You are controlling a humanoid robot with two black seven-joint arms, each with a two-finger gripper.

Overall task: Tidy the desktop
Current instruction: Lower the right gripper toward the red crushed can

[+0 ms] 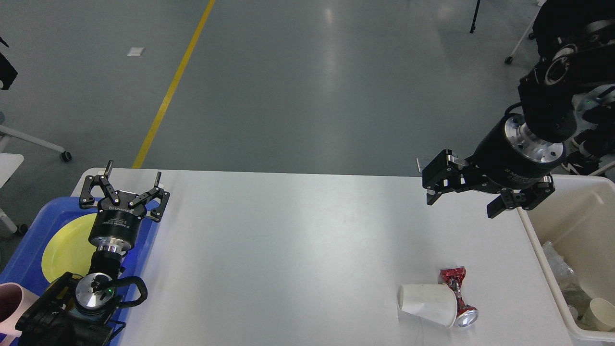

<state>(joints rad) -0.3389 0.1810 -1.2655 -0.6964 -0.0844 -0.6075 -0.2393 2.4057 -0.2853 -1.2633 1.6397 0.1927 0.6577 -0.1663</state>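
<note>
Paper cup (426, 303), on its side below the empty, spread right gripper (460, 205): light, crushable, take mid-wall; crushed red can (457, 294) touching it: stiff, slippery; desktop (298, 250) beneath both; left gripper (124, 185) well apart, spread, empty

Toppled paper cup (427, 303) touching crushed red can (458, 296); cream bin (571, 245) nearby.

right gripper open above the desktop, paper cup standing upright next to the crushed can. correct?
Not quite. The head view shows the paper cup lying on its side on the desktop, against the crushed can. The rest holds: the right gripper is open above the desktop.
</note>
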